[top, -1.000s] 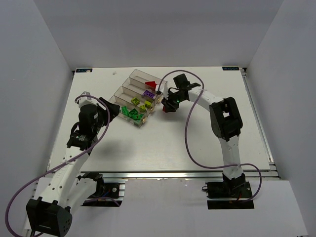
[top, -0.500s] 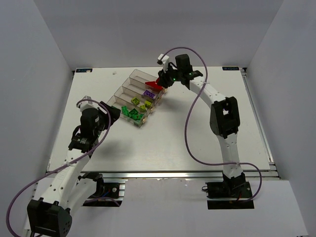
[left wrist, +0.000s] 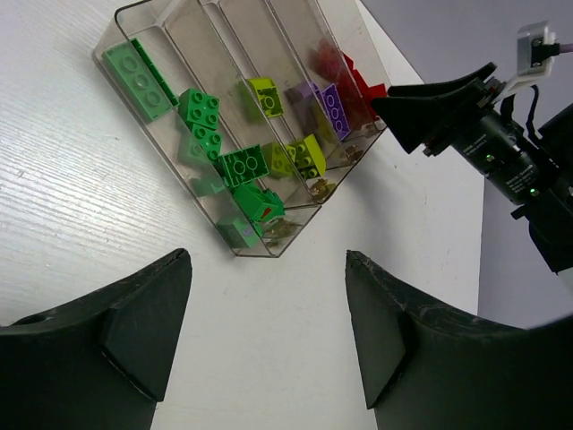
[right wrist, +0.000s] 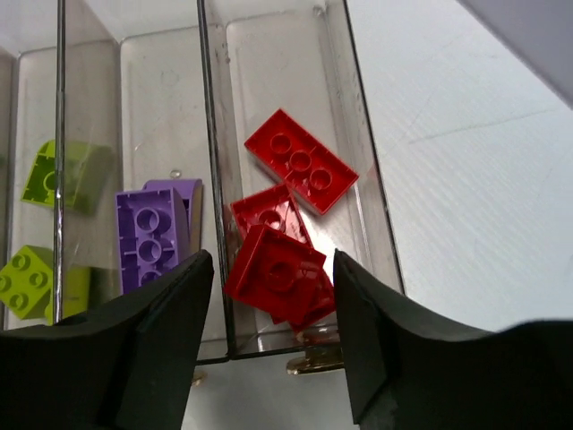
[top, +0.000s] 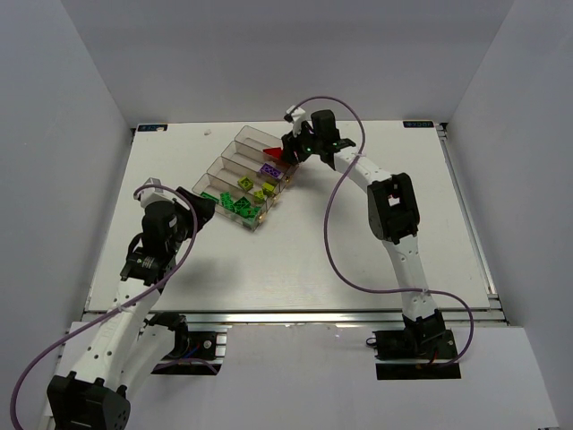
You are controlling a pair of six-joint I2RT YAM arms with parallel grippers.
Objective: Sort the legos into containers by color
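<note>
Red legos (right wrist: pixel 300 166) lie heaped in the farthest bin of the containers (top: pixel 235 170), a joined clear tray set aslant near the middle of the counter's (top: pixel 358 242) far edge. The right tool (right wrist: pixel 272 278) hangs just above them. Its jaws stand wide apart, one to each side of that bin's near end, and a red brick is still between the pads, just being let go. The next bin holds purple legos (right wrist: pixel 150 235), then lime ones (right wrist: pixel 49 175), and the green legos (left wrist: pixel 240 166) fill the bin nearest the left edge. By my reading each colour sits in its own bin, and no loose brick shows on the counter.

The likeliest trouble is a snag on the way out. The right tool straddles the thin clear walls of the red bin, and a sideways pull rather than a straight lift could catch a finger on a wall. That would shove or tip the whole light tray and mix the colours. The uppermost red brick leans on its neighbours near the bin's end and could be flicked out.

The right arm is stretched far forward from the near edge, wrist bent down over the tray. The left arm is folded back near the left edge. The left tool (left wrist: pixel 267 269) is wide and empty, aimed at the tray's green end but well short of it.
</note>
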